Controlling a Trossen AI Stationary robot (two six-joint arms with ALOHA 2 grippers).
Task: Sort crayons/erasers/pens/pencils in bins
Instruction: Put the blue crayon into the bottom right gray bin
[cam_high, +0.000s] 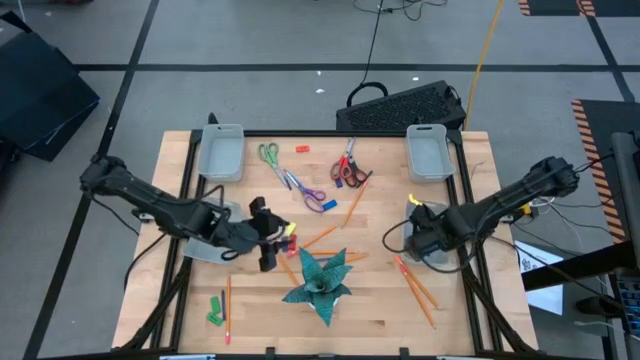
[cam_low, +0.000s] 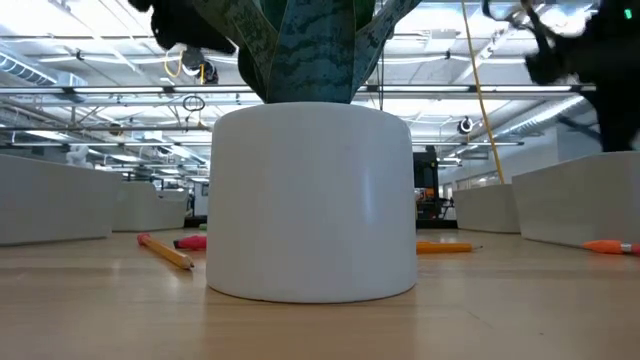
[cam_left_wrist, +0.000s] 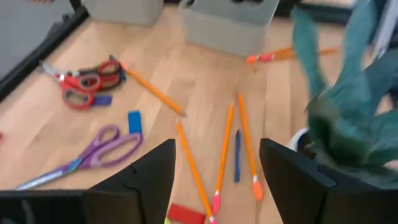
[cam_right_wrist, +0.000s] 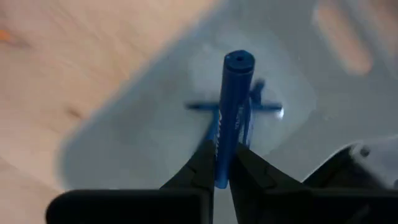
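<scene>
Currently, right gripper (cam_right_wrist: 222, 163): clamps pen (cam_right_wrist: 231, 112) low on barrel, above bin (cam_right_wrist: 155, 118).
Pen: light, stiff, slippery; I hold it low.
Left gripper (cam_left_wrist: 214, 186): parted, empty, beside plant (cam_left_wrist: 348, 118).

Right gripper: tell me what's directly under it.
Its jaws are shut on a blue pen above a bin. Another pen lies on the bin's floor, partly hidden behind the held one.

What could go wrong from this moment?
The right gripper holds a pen upright over a bin; dropped so, it may bounce or roll out. The left gripper hangs open over close-lying pencils beside the plant; it may catch two or brush leaves.
</scene>
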